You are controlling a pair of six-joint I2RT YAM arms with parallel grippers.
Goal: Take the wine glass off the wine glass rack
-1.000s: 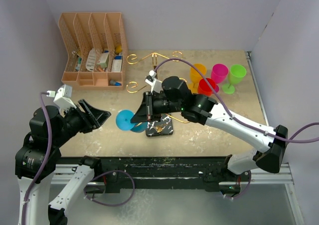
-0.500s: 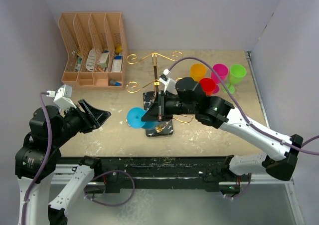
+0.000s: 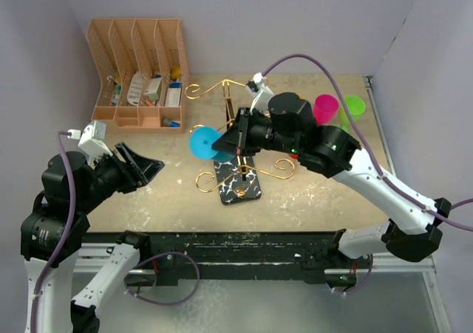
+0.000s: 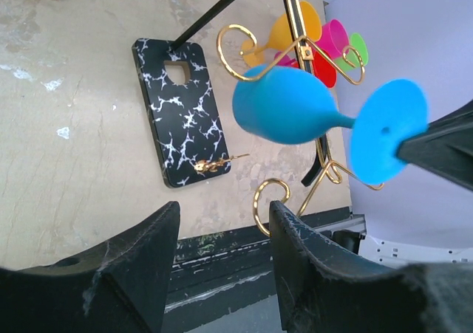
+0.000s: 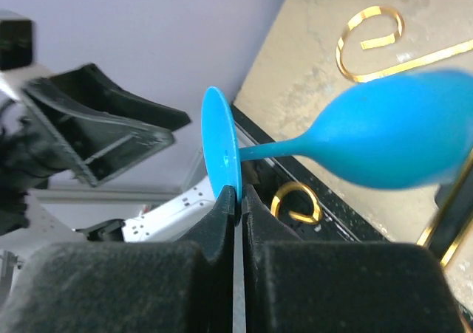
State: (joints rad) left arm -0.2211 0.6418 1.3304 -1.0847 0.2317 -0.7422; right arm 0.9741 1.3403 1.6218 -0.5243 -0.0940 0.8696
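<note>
A robot test cell in a lab is shown. A stained table (image 3: 310, 200) is boxed in by plain lilac walls (image 3: 295, 23) behind and to both sides of the right claw (image 3: 219, 145). An aluminium rail (image 3: 244, 268) carrying the arm bases is seen nearer than the claw, and purple cables (image 3: 318, 59) are looped beyond it.

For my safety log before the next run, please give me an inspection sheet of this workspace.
Surface: beige table, white scuffs.
Job's things: blue wine glass held sideways; gold wine glass rack stands on marble base.
Clutter: peach organiser; pink glass, green glass.
Grippers: right gripper, fingers shut on the glass's foot; left gripper open, empty.
Cables: purple cable arching over right arm.
Surroundings: plain lilac walls.
</note>
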